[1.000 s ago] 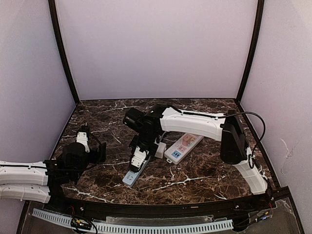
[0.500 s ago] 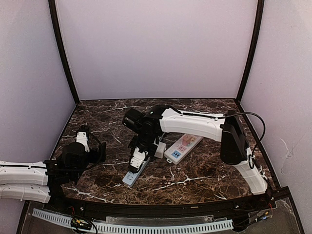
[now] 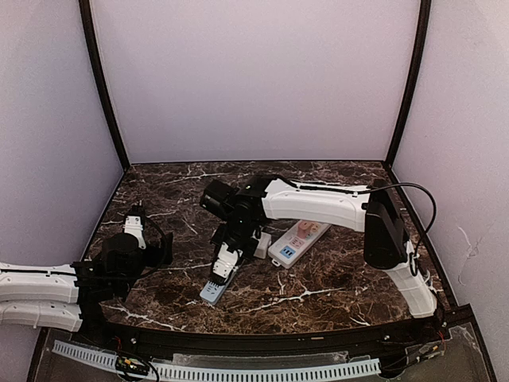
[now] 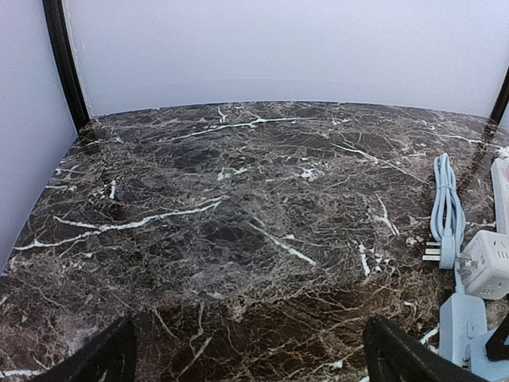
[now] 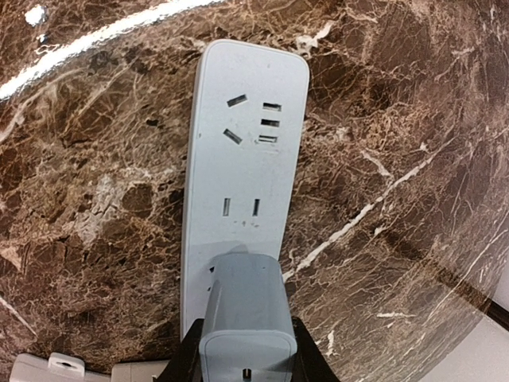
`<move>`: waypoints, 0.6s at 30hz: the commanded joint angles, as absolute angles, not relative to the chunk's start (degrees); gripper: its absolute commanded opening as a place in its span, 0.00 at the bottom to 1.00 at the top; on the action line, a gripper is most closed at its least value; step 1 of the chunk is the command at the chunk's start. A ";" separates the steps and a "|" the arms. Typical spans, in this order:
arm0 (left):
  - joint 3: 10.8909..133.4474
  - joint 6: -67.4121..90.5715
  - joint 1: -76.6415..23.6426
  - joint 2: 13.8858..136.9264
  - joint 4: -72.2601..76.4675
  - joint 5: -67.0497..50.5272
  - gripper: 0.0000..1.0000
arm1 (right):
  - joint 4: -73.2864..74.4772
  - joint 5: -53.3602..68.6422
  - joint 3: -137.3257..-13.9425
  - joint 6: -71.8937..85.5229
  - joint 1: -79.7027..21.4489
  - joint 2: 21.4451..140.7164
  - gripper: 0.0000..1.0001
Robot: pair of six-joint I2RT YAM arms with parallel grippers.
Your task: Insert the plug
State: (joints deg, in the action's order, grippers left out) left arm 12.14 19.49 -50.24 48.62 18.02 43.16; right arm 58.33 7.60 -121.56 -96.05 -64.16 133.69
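Observation:
A light blue power strip (image 5: pixel 242 159) lies flat on the marble table, also seen in the top view as the power strip (image 3: pixel 211 290). My right gripper (image 5: pixel 246 354) is shut on a light blue plug block (image 5: pixel 245 310), holding it over the strip's near end. The plug hides the sockets under it, and its prongs are hidden. Free sockets show further along the strip. In the top view the right gripper (image 3: pixel 225 259) points down at the strip. My left gripper (image 4: pixel 254 362) is open over bare table at the left, with nothing between its fingers.
A white power strip with pink and blue labels (image 3: pixel 300 241) lies right of the blue one. A white cube adapter (image 3: pixel 261 245) sits between them. A coiled light blue cable with a plug (image 4: pixel 445 208) lies at the right of the left wrist view. Purple walls enclose the table.
The right arm has shifted slightly, carrying the plug a little nearer along the blue strip. The left arm has not moved.

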 commanded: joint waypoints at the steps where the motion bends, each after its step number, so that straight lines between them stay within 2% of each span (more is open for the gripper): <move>1: 10.90 19.07 -49.92 47.97 18.41 43.94 0.99 | 61.37 7.33 -118.73 -94.86 -64.93 133.34 0.00; 9: 10.90 19.03 -49.91 48.07 18.54 43.64 0.99 | 61.25 8.67 -118.28 -95.72 -65.02 133.84 0.00; 18: 10.74 18.57 -49.92 48.13 18.68 43.40 0.99 | 64.22 7.03 -127.20 -97.70 -64.86 141.37 0.00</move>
State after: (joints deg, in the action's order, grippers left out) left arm 12.14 19.44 -50.24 48.62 18.15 43.11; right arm 60.31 7.51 -124.40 -95.70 -64.18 135.48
